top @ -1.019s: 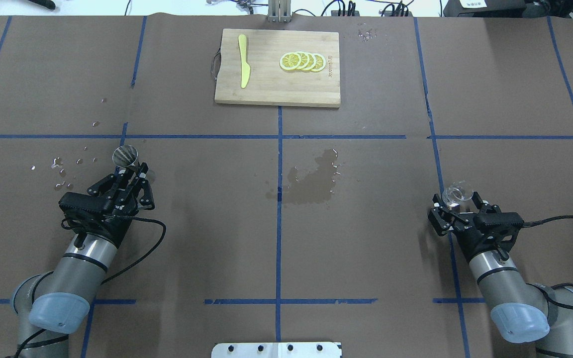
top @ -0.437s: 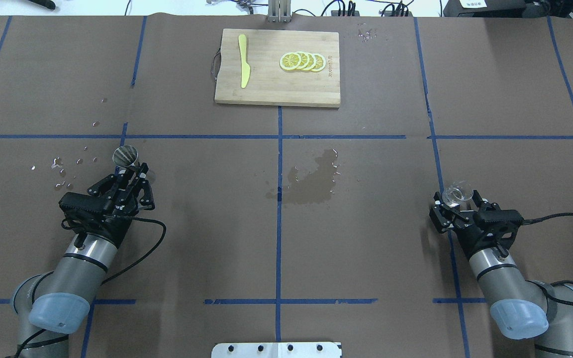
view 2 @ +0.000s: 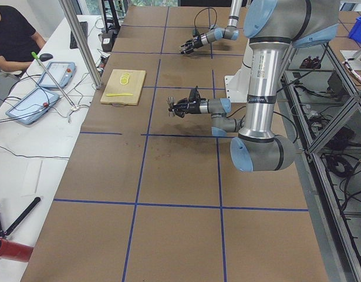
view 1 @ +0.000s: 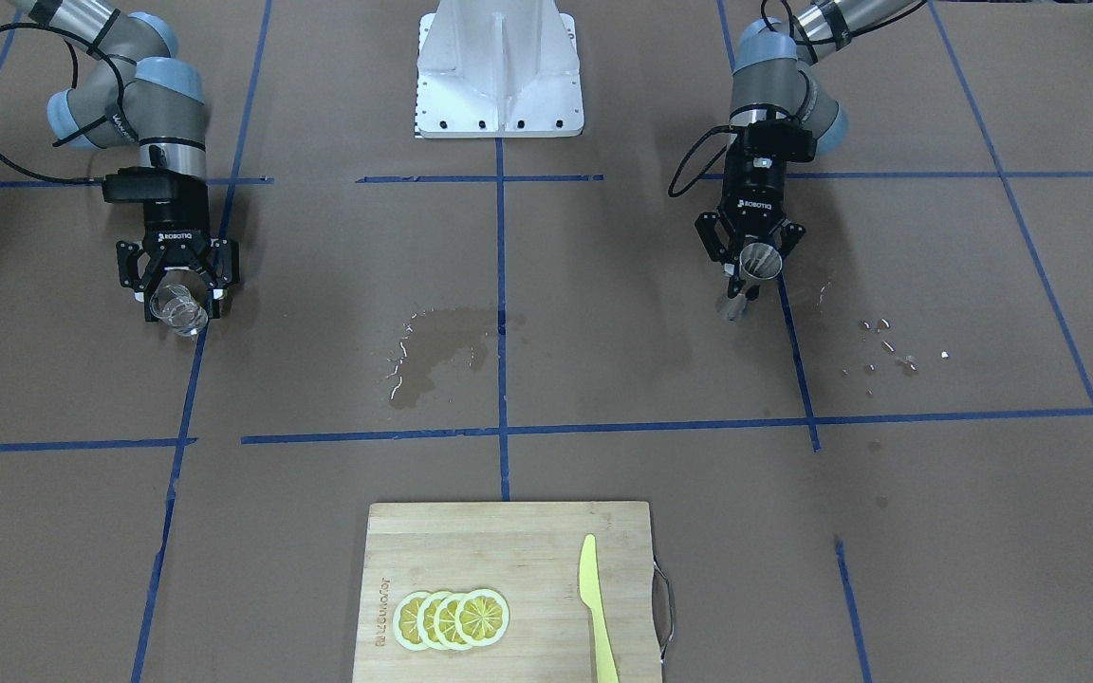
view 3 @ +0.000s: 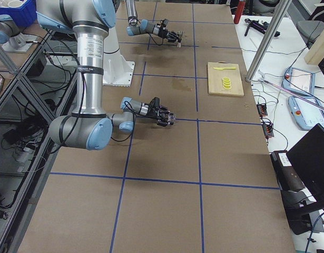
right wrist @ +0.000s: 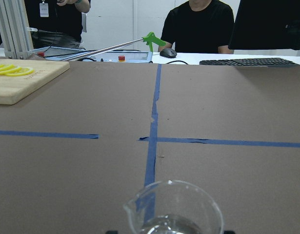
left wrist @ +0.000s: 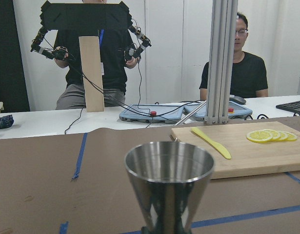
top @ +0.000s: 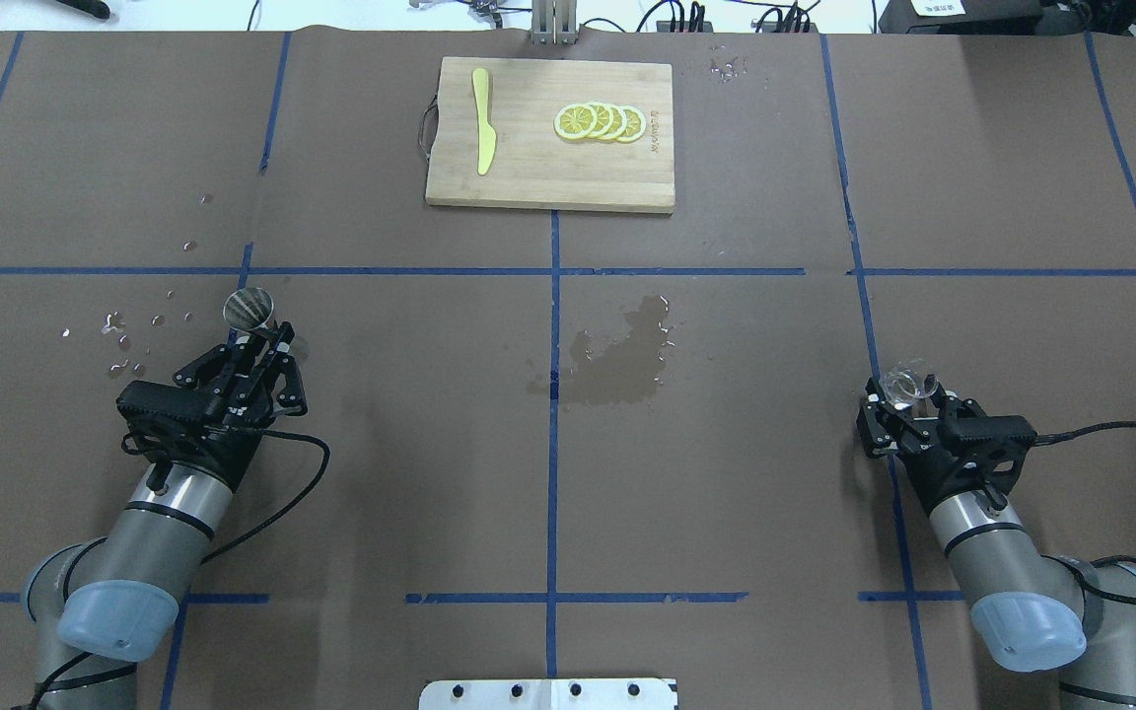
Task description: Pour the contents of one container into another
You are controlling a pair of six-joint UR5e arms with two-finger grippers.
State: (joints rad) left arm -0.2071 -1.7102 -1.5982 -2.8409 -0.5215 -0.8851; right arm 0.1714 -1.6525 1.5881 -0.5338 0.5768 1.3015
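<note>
A scatter of droplets (top: 119, 343) lay far to the left on the bench (top: 381, 473), and near them the left pincer (top: 267, 340) was pinching the steel jigger (top: 249, 308) below its upper cone. It held the jigger upright, mouth to the ceiling and, as far as I could judge from the side, clear of the surface. In the middle of the bench was a dark wet patch (top: 612, 360), with the cutting board (top: 529, 177) well beyond it at the far edge. Over on the right, the right pincer (top: 908, 399) was closing on either side of the glass tumbler (top: 907, 381), also upright, a little clear liquid showing in its bottom and a small pouring lip on its rim. The two vessels were well apart, the tumbler lying straight across to the jigger's right with the wet patch between them. To my eye the pour was not yet begun: the arms needed to meet, and the tumbler's lip would have to come above the jigger's narrow mouth before tipping.
</note>
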